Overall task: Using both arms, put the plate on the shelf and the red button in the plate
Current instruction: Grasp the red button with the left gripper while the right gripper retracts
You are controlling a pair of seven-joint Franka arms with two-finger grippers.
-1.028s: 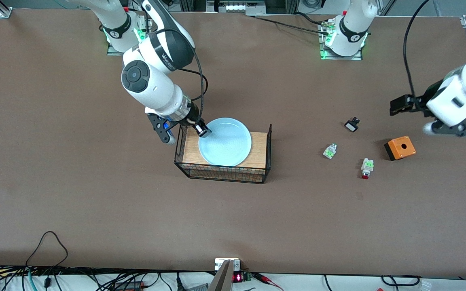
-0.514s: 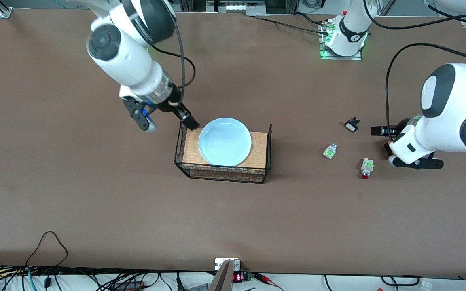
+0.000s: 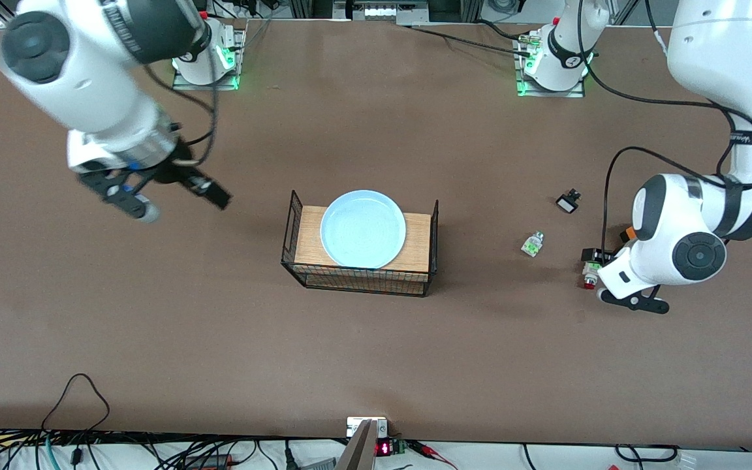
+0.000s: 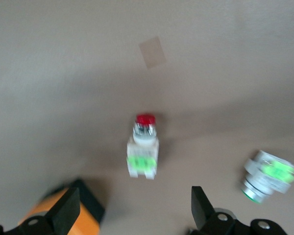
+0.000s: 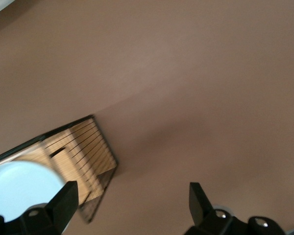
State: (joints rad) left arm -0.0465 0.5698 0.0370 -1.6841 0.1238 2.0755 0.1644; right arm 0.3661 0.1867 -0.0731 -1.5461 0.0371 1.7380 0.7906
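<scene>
The light blue plate (image 3: 363, 228) lies on a wooden board inside a black wire basket (image 3: 358, 282) at mid table; its edge shows in the right wrist view (image 5: 17, 188). My right gripper (image 3: 121, 196) is open and empty, up over bare table toward the right arm's end from the basket (image 5: 73, 152). The red button (image 3: 590, 274) lies on the table near the left arm's end, red cap toward the front camera. My left gripper (image 3: 632, 301) is open and empty, low over the table right beside the button (image 4: 143, 147), apart from it.
An orange box (image 4: 39, 223) lies close beside the left gripper, mostly hidden under the arm in the front view (image 3: 628, 232). A white-green part without red cap (image 3: 532, 243) (image 4: 267, 176) and a small black-and-white part (image 3: 568, 202) lie nearby.
My right gripper has drawn away from the plate's rim toward the right arm's end, leaving the plate in the basket. My left gripper has swung past the orange box to the red button.
</scene>
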